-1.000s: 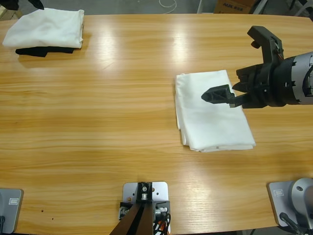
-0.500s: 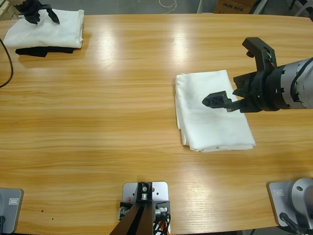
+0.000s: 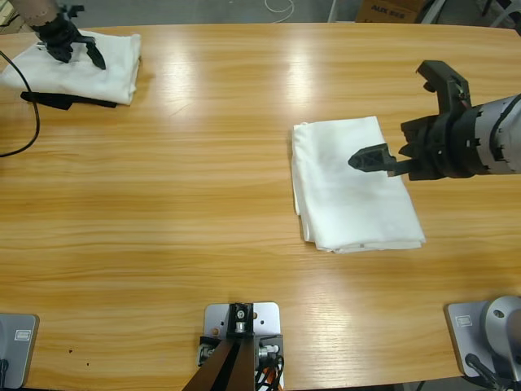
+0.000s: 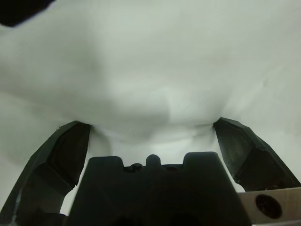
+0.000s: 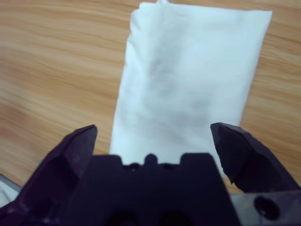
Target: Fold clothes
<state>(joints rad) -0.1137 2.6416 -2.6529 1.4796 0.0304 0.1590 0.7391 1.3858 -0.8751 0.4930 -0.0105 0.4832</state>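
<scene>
A folded white T-shirt (image 3: 346,191) lies flat right of the table's middle, and shows ahead in the right wrist view (image 5: 188,75). My right gripper (image 3: 399,114) hovers over its right edge, open, holding nothing; one jaw tip hangs above the cloth. A second white folded T-shirt (image 3: 106,65) sits at the far left corner. My left gripper (image 3: 77,55) is down on it, jaws open. In the left wrist view white cloth (image 4: 150,70) fills the picture and bulges between the spread jaws of the left gripper (image 4: 150,129).
A black garment (image 3: 57,99) pokes out from under the far-left white T-shirt. A black cable (image 3: 24,90) loops across the table's left edge. A cardboard box (image 3: 391,10) stands beyond the far edge. Bare wooden table (image 3: 179,204) spans the middle.
The left gripper came in from the top left corner and settled onto the far-left white T-shirt, nudging it. The right gripper drew back slightly to the right.
</scene>
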